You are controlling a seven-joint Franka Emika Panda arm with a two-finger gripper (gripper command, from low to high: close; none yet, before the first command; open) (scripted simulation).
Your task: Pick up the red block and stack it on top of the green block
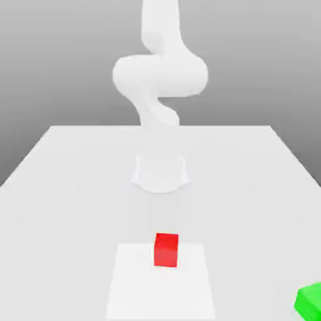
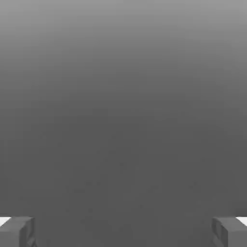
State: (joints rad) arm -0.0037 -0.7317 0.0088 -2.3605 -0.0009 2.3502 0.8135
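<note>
Red block (image 1: 166, 250): one, small cube. Green block (image 1: 309, 302): one, partly cut off by picture edge. Blocks altogether: two, one of each color. White robot arm (image 1: 160, 75): one. Gripper (image 2: 123, 234): one, with two fingers (image 2: 17, 232), counted in hand view. Table (image 1: 75, 213): one, pale, wide top. Bright white rectangular patch (image 1: 160, 291) on table: one. Stacks of blocks: zero; each block counted singly.
</note>
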